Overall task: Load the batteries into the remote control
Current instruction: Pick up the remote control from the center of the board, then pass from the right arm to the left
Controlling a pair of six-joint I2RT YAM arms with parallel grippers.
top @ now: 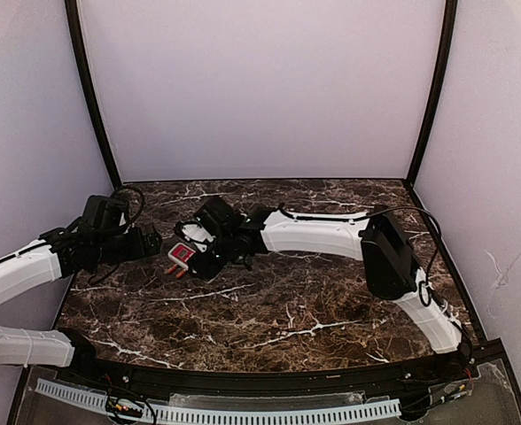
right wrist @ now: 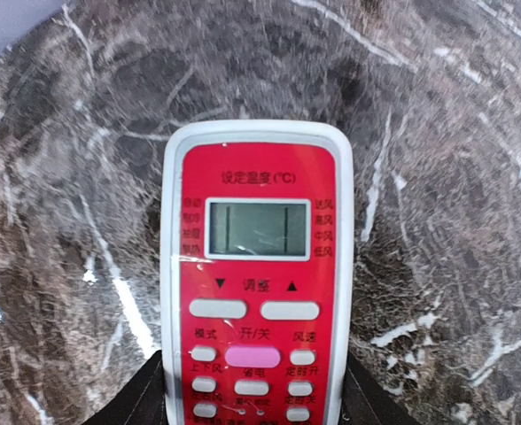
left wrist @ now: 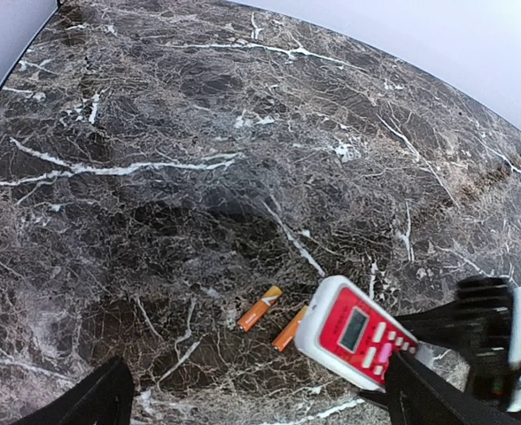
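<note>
On your dark brown marble-veined table (top: pixel 314 310), left of centre in the top view, the right tool (right wrist: pixel 253 394) pinches the flat white plastic remote control (right wrist: pixel 256 266), red button face up. Your left tool (top: pixel 151 244) stands spread wide and empty just beside. The two slim orange cylinder batteries (left wrist: pixel 260 309) lie loose by the remote's corner. I judge you are grasping the remote; next, turn it over to bare its battery bay
</note>
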